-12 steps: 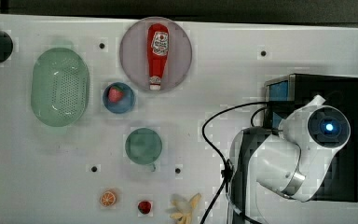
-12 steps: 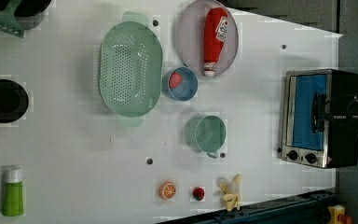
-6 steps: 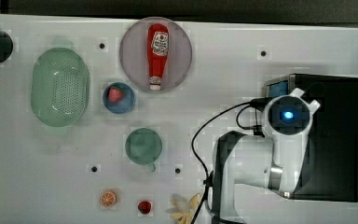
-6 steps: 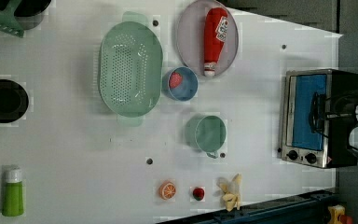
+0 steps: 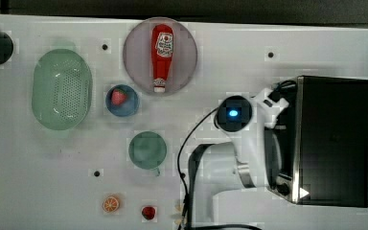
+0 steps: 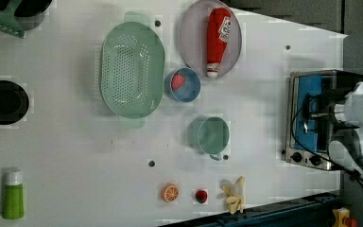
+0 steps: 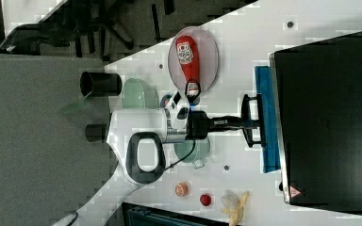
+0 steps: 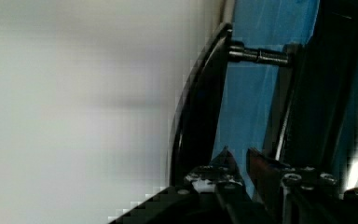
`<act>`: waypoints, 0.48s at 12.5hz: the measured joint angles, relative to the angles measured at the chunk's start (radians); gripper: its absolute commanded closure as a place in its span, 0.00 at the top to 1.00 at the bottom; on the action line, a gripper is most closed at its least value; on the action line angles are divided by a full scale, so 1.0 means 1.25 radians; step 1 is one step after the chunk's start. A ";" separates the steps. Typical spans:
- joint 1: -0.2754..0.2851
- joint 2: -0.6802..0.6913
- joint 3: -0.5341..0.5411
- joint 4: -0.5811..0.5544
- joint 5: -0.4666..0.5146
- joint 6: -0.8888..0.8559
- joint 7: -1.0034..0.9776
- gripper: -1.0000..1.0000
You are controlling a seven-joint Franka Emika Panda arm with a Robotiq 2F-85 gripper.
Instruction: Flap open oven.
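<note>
In the top view the oven [image 5: 335, 139] stands at the desk's [image 5: 268, 28] right end. The ketchup bottle [image 5: 161, 56] lies on a plate [image 5: 139, 38] at the far edge; the colander [image 5: 61, 89] sits left of a bowl [image 5: 130, 106] holding a strawberry [image 5: 118, 97].

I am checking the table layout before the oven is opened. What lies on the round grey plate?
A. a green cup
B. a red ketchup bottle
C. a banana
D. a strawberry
B: the red ketchup bottle lies flat on the grey plate, seen also in the left view.
</note>
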 measured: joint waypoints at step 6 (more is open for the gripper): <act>0.085 0.171 0.079 0.009 -0.132 -0.002 0.272 0.17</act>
